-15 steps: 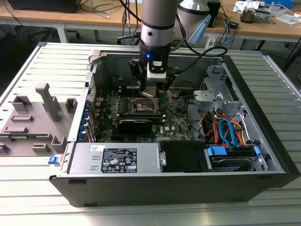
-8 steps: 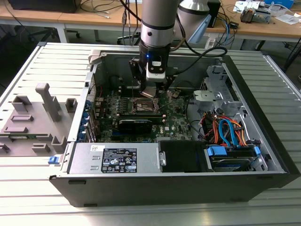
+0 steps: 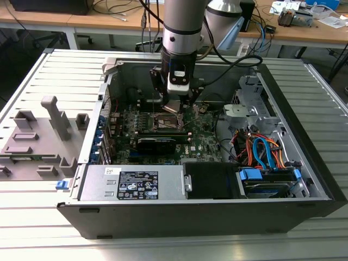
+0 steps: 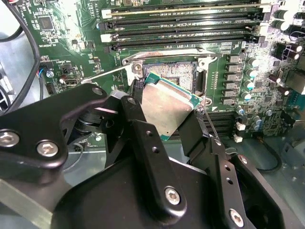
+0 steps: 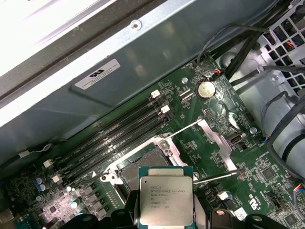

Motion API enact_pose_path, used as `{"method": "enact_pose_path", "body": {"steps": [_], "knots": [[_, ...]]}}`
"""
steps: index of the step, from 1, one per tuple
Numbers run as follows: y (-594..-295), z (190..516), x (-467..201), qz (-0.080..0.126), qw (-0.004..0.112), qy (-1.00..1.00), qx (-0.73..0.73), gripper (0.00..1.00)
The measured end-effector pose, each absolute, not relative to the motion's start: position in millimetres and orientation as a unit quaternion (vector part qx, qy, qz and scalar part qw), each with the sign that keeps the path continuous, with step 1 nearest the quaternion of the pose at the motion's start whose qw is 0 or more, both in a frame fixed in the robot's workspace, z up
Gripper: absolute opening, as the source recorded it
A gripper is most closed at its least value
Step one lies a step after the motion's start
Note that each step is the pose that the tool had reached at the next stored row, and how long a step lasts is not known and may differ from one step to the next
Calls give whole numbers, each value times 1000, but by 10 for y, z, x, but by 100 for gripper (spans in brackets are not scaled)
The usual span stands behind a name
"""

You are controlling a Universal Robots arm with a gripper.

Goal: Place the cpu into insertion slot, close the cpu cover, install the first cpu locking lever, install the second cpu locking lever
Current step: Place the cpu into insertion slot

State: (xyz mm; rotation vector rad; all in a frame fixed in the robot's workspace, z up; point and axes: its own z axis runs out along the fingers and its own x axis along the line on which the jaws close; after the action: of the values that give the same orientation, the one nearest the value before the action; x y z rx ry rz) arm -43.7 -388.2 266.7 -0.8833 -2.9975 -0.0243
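Note:
My gripper [image 3: 172, 106] hangs inside the open computer case, shut on the cpu [image 4: 167, 106], a flat square chip with a silver-grey top. The chip is held tilted just above the open insertion slot [image 5: 142, 168], partly overlapping it in both wrist views. Black fingers [image 4: 195, 134] press on two opposite edges of the cpu [image 5: 166, 195]. The cpu cover [image 5: 217, 139], a silvery frame plate, stands swung open beside the slot. Two thin wire locking levers [image 5: 183, 130] [image 5: 217, 178] are raised off the board.
Black memory slots [image 5: 119, 131] run along one side of the socket. A graphics card [image 3: 156, 142] lies in front of it in the exterior view. Cables and drive bays [image 3: 261, 152] fill the case's right; the power supply [image 3: 133, 185] sits at the front. A grey fixture [image 3: 38, 136] stands outside, left.

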Motion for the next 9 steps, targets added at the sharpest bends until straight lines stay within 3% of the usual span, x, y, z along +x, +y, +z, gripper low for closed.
{"method": "enact_pose_path", "body": {"steps": [9], "knots": [[-3882,2663,-437,-8,8,-956,-294,55]]}}
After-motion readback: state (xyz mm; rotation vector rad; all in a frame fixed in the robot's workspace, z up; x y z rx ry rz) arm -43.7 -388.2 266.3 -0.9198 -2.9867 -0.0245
